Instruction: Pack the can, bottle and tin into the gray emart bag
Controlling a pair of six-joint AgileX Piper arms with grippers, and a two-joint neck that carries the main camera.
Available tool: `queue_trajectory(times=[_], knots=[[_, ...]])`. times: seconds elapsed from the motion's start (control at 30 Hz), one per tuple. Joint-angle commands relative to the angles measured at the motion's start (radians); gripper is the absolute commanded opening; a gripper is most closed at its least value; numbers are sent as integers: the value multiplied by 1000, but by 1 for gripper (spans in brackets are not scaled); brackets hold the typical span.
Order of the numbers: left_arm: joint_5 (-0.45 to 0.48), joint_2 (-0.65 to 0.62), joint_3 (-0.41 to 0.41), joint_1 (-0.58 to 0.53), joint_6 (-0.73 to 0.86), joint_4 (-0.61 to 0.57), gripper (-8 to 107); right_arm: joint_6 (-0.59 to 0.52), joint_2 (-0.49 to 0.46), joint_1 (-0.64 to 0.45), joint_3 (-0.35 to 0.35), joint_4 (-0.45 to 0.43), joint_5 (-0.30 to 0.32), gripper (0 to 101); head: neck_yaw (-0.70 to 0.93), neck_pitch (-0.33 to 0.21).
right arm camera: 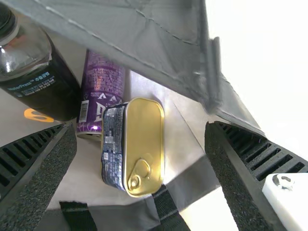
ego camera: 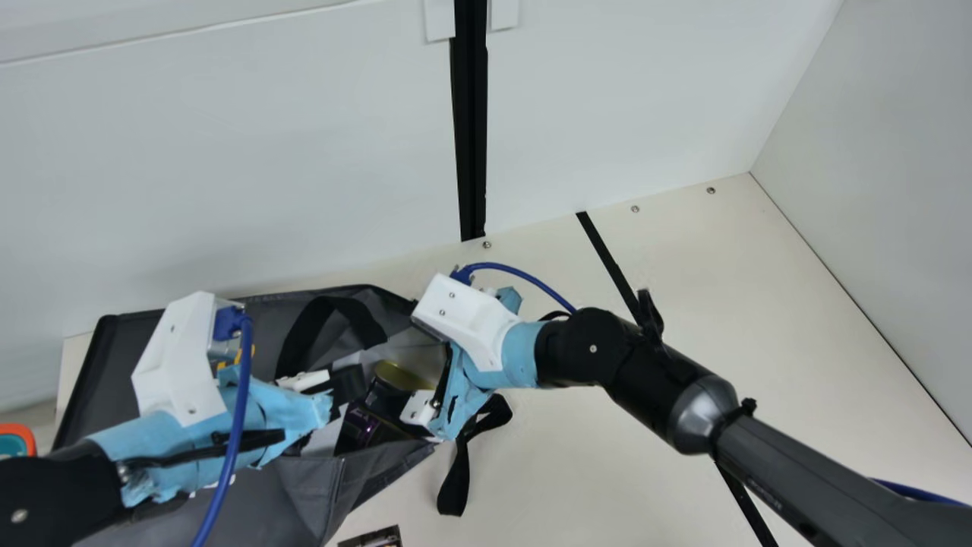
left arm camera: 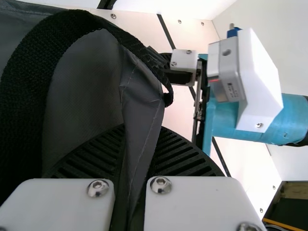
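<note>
Left claw (ego camera: 346,384) closed on bag (ego camera: 304,486)

"What did the main view cut off?"

"The bottom edge cropped the gray bag (ego camera: 106,365) and a dark item (ego camera: 372,538); the lower left edge cropped an orange-and-teal object (ego camera: 15,444). I couldn't identify either small thing."

"And the right wrist view?"

"Its edge cropped the bottle (right arm camera: 38,62); the gray bag hid one end of the can (right arm camera: 102,91)."
</note>
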Motion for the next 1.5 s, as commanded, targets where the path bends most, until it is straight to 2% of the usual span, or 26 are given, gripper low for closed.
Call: queue_trajectory(times=[0.0, 0.73, 1.23, 1.47], knots=[[0, 0, 0, 0, 0, 0, 10, 5, -12, -5, 8, -5, 1, 91, -1, -23], [0, 0, 0, 0, 0, 0, 10, 122, -171, -70, 97, -115, -12, 91, -1, -23], [0, 0, 0, 0, 0, 0, 10, 298, -290, -89, 167, -261, -42, 91, -1, -23], [0, 0, 0, 0, 0, 0, 10, 367, -338, -112, 186, -330, -38, 91, -1, -23]])
